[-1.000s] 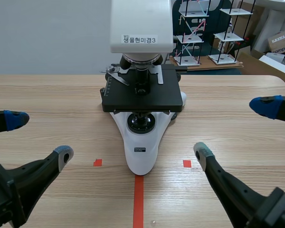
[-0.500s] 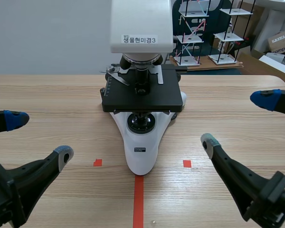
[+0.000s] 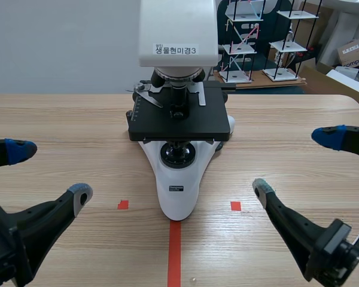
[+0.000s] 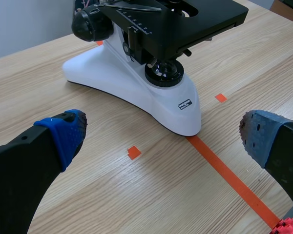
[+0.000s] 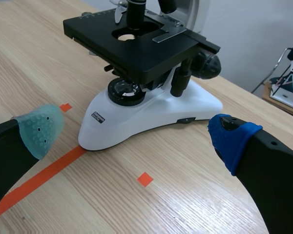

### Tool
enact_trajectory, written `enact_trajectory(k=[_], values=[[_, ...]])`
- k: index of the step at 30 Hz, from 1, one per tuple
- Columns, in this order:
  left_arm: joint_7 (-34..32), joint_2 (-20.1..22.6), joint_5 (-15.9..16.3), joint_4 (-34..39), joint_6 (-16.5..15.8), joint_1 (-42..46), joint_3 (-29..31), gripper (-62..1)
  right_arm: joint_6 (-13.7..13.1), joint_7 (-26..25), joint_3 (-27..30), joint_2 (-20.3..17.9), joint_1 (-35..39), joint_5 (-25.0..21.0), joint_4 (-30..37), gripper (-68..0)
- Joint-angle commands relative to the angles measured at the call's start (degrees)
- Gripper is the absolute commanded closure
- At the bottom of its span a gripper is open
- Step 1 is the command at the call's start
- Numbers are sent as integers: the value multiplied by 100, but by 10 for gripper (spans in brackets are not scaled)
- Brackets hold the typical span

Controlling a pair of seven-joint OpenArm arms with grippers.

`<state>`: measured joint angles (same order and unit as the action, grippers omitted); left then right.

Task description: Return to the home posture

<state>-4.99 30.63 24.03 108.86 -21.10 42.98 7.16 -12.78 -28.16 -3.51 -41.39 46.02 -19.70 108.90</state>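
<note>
A white and black microscope (image 3: 178, 149) stands at the table's middle, with its stage facing me. My left gripper (image 3: 48, 172) is low at the near left, open, with nothing between its fingers. My right gripper (image 3: 295, 162) mirrors it at the near right, also open and holding nothing. In the left wrist view the microscope (image 4: 151, 92) is ahead of the open left gripper (image 4: 163, 139), its base tip lying between the two pads. In the right wrist view the microscope (image 5: 151, 97) stands ahead of the open right gripper (image 5: 136, 134). Neither gripper touches it.
An orange-red tape line (image 3: 175, 251) runs from the microscope's base toward me, with small tape squares (image 3: 123, 204) on both sides. Beyond the table's far edge stand wire racks (image 3: 287, 42) and cardboard boxes (image 3: 353, 51) at the back right.
My right arm has lowered a little and turned slightly, still open. The left arm and the microscope have not moved.
</note>
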Motion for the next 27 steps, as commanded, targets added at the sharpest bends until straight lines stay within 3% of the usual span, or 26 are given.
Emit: enact_trajectory(k=[1,19,27], values=[[-103,-28,37,133,-7,0,-7,-623,26,-87,0,13,-96,-46,20,-679],[-103,-28,37,133,-7,0,-7,-623,28,-293,-577,17,-686,-46,-409,-679],[-101,-28,37,133,-7,0,-7,-623,28,-264,-723,264,-890,2,-409,-679]])
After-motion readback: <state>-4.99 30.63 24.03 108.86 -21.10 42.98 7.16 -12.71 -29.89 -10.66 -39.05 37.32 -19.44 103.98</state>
